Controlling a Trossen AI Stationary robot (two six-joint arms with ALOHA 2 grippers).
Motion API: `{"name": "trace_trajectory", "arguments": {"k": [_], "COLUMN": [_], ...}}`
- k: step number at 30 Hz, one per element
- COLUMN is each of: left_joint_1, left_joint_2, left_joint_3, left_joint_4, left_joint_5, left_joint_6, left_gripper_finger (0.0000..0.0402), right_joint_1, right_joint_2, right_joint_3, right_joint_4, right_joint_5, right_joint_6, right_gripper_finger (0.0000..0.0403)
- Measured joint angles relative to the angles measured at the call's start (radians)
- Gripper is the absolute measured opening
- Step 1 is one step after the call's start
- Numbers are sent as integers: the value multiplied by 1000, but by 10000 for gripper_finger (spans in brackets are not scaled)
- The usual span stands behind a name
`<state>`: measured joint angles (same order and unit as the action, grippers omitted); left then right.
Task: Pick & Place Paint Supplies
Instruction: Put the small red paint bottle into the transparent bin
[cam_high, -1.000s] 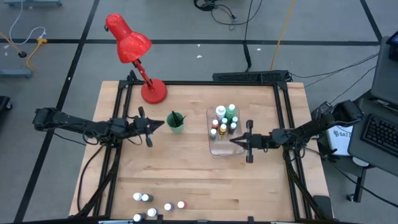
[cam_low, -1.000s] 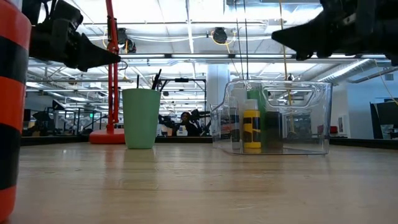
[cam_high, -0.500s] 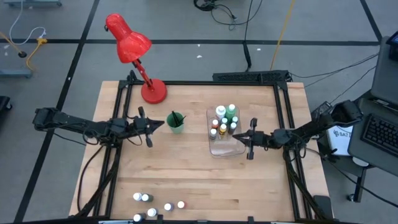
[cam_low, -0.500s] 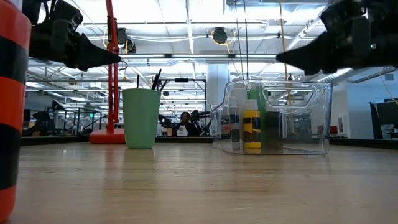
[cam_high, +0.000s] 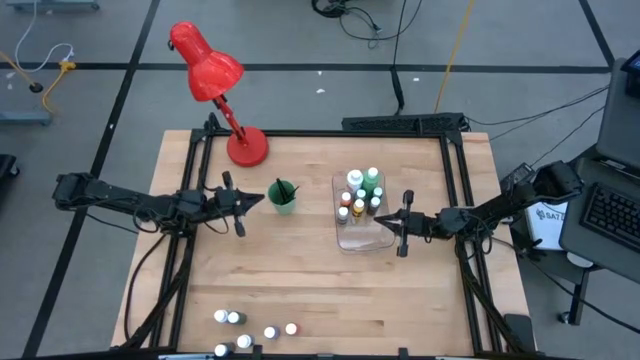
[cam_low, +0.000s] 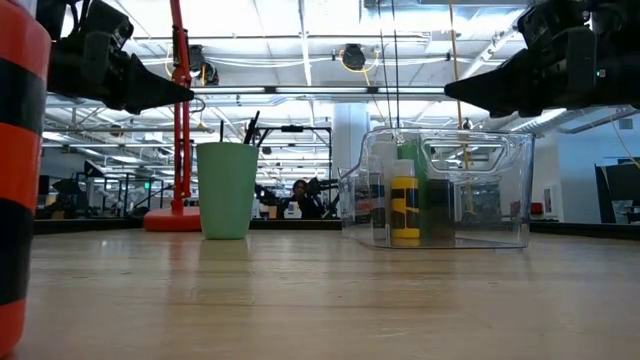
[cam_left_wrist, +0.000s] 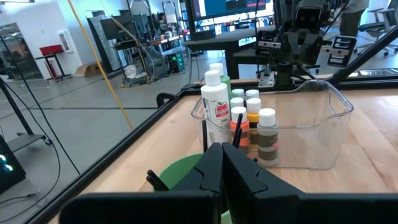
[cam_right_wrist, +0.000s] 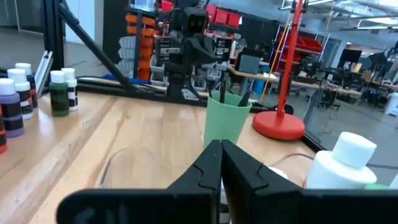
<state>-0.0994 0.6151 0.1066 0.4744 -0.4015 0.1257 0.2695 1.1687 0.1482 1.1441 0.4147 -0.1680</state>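
Several white-capped paint bottles (cam_high: 358, 195) stand in a clear bin (cam_high: 345, 240) at the table's middle right. More bottles (cam_high: 243, 335) stand on the wood at the near edge. A green cup (cam_high: 283, 197) holds dark-handled brushes (cam_left_wrist: 236, 129). My left gripper (cam_high: 262, 199) hovers shut and level just left of the cup, above its rim (cam_low: 227, 146). My right gripper (cam_high: 374, 224) hovers shut over the bin's right side, pointing toward the table's left, with nothing in it. In the low view both grippers, left (cam_low: 186, 95) and right (cam_low: 450, 95), hang clear above cup and bin (cam_low: 445, 190).
A red desk lamp (cam_high: 212, 75) stands at the far left, its base (cam_high: 247, 147) on the table. One orange-and-black bottle (cam_low: 15, 180) looms close at the near edge. Black frame rails (cam_high: 455, 190) line the table's sides. Bare wood lies between the bin and the near bottles.
My right gripper has dipped a little toward the clear bin, its fingers still shut.
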Motion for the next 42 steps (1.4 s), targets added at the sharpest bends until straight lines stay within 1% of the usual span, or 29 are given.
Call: {"name": "trace_trajectory", "arguments": {"k": [9,26,28,29,33,35,36,38,39,40,42], "left_joint_1": [0,0,0,0,-1,-1,0,0,1,1,-13], "left_joint_2": [0,0,0,0,3,10,10,9,8,9,15], "left_joint_3": [0,0,0,0,0,0,0,0,0,5,53], "left_joint_4": [0,4,12,16,2,11,23,85,117,140,104], "left_joint_5": [0,8,8,11,89,94,83,69,94,144,258], "left_joint_6": [0,0,-22,-56,-239,-255,-239,-217,-230,-243,-268], "left_gripper_finger": [15,15,15,15,15,15,15,15,15,15,15], "right_joint_1": [0,0,1,1,1,1,1,1,1,1,1], "right_joint_2": [0,0,0,0,0,1,1,0,0,0,0], "right_joint_3": [0,0,0,0,0,0,0,0,0,0,0], "right_joint_4": [-7,-12,-22,-34,-60,-68,-67,-69,-73,-76,-76], "right_joint_5": [0,-1,-1,-1,-1,-1,-1,-1,-1,-1,-1], "right_joint_6": [35,51,58,71,98,101,103,112,120,129,137], "right_gripper_finger": [4,4,4,4,4,4,4,4,4,4,4]}}
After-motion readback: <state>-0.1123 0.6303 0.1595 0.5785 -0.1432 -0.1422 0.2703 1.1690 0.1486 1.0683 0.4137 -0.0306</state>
